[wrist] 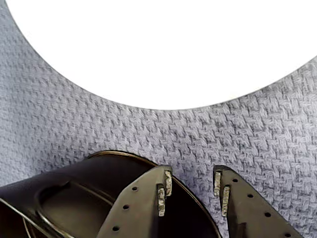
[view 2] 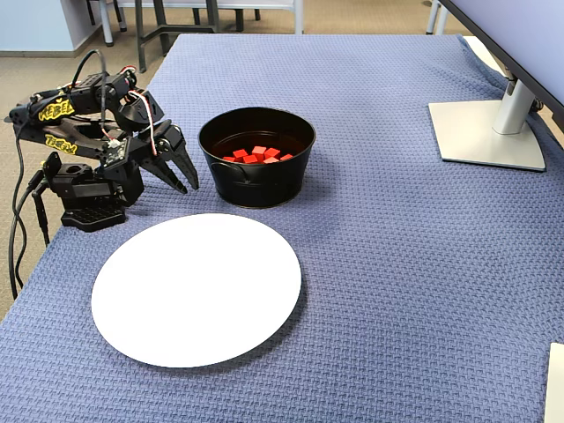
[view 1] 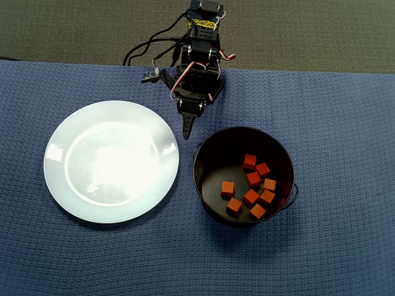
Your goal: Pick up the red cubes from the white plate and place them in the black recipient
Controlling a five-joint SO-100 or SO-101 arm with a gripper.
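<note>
Several red cubes [view 1: 253, 180] lie together on the bottom of the black bucket [view 1: 213, 161]; they also show in the fixed view [view 2: 256, 155]. The white plate [view 1: 111, 160] lies left of the bucket in the overhead view with nothing on it. My gripper [view 1: 187, 134] hangs low over the cloth between plate and bucket, by the bucket's rim. In the wrist view the gripper [wrist: 192, 181] is open and empty, with the bucket [wrist: 74, 188] beneath its left finger and the plate [wrist: 163, 49] ahead. The fixed view shows the gripper [view 2: 189, 183], bucket [view 2: 256, 185] and plate [view 2: 194, 286].
A blue woven cloth [view 1: 345, 123] covers the table. The arm's base [view 2: 84, 198] and cables [view 1: 142, 52] sit at the table's edge. A monitor stand [view 2: 485, 132] stands at the far right in the fixed view.
</note>
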